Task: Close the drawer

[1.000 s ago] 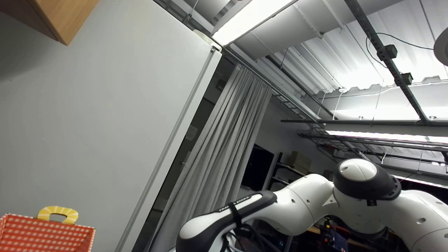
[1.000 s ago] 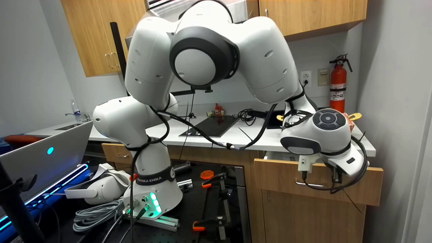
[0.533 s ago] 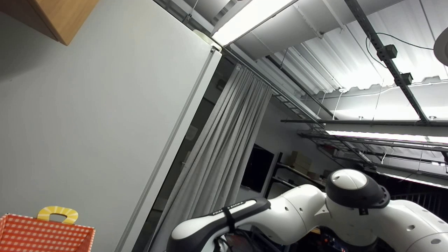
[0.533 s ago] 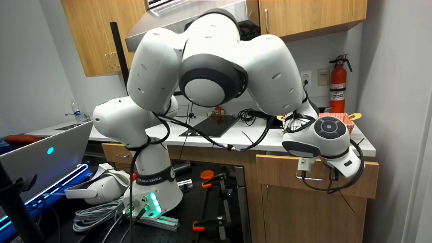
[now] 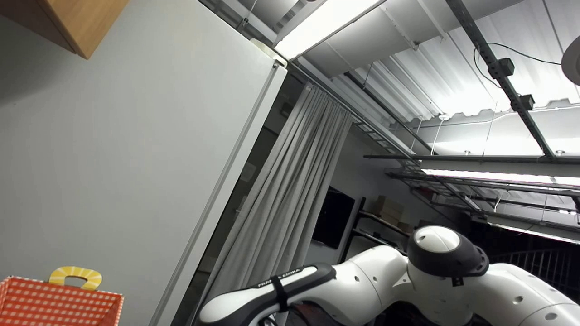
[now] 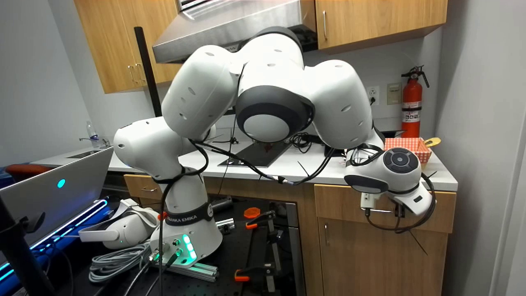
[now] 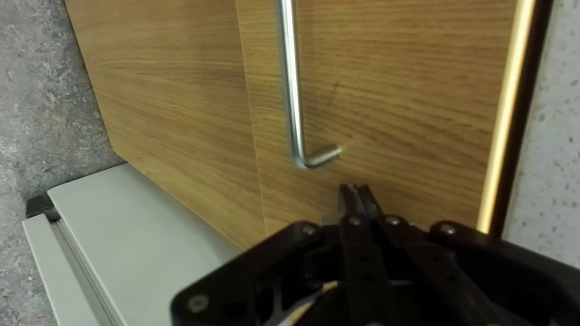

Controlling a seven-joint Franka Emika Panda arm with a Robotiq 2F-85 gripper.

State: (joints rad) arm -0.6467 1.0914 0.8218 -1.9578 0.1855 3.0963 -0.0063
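The wooden drawer front [image 6: 335,201] sits under the white counter in an exterior view, close against the cabinet, with no drawer interior showing. It also fills the wrist view [image 7: 408,104], with a thin dark gap between its lit top edge and the speckled counter. Its metal bar handle [image 7: 292,81] is partly behind the arm in an exterior view [image 6: 380,211]. My gripper [image 7: 355,186] is shut and empty. Its fingertips point at the drawer front beside the handle's end and look to be at or touching the wood. The wrist hides the fingers in the exterior view.
A red checkered basket [image 6: 415,146] stands on the counter [image 6: 320,170] behind my wrist, and shows in both exterior views. A fire extinguisher [image 6: 411,107] is at the back. A cabinet door [image 6: 382,259] is below the drawer. A wall [image 6: 481,135] is at the right.
The drawer front has moved back toward the cabinet, and its pale interior no longer shows. My wrist has moved forward with it, and the arm's elbow has come lower and farther out.
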